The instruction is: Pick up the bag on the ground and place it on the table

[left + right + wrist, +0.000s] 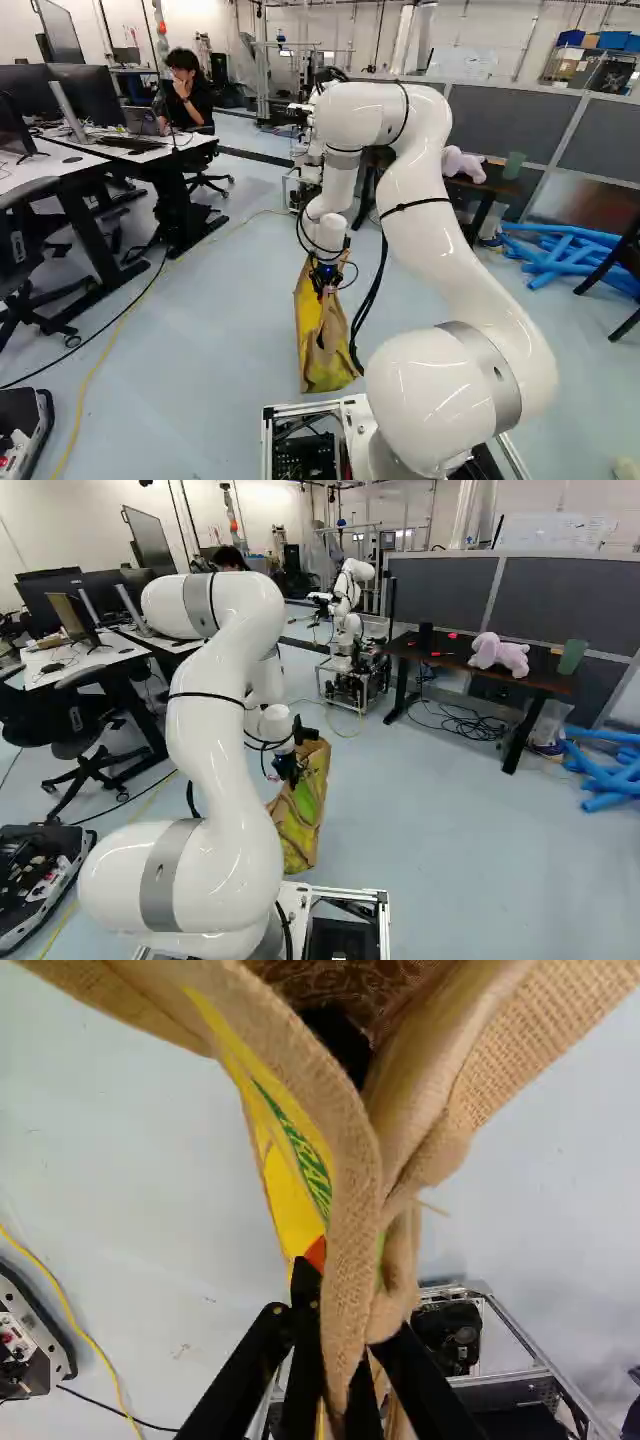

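Our claw [350, 1320] is clamped on a bunched fold at the mouth of the bag [325, 335], burlap pinched btwn both fingers; the rest of the rim splays loose ahead of it. The bag is upright under the wrist, just ahead of our base frame [350, 892]; can't tell if its bottom touches the floor [430, 810] or hangs free. We'd call it early: gripped, w/ the trip to the table left.

Main worry: one fold takes all the wt. If the load's heavy or off-centre, the cloth could creep out or the bag swing and tip its mouth, b/c nothing backs up the far side. Soft walls will prob. sag too.

Next, the base frame: swinging w/o enough lift could snag the bottom on it. The arm's black cable [370, 300] loops close by and might catch on the burlap.

Farther out, the table [450, 658], prob. our target, stands well apart, so we'd likely have to drive. Too low, and the bag hits its near edge. The plush toy [499, 653] and green container [572, 657] crowd its right end in the right base view; aim for the left half, minding another robot [350, 630] off that end.
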Controlling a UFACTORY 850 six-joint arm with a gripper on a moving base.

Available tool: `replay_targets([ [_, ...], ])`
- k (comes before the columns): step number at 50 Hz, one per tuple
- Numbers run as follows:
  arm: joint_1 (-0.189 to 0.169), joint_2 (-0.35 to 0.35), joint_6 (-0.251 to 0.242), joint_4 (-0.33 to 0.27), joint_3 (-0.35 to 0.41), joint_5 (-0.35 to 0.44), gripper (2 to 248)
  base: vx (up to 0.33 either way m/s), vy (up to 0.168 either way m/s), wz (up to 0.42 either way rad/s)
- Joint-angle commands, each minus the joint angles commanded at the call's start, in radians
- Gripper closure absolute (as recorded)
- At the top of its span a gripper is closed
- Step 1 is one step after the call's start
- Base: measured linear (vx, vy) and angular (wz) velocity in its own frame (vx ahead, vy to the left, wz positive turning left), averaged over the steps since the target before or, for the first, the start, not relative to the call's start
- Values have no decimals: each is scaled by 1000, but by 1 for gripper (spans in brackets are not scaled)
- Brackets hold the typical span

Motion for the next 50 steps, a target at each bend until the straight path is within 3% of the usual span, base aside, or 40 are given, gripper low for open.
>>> replay_targets([
  [29,-33,142,0,-3,118,0,229,0,0,0],
  [50,-50,226,0,-79,151,-11,229,0,0,0],
])
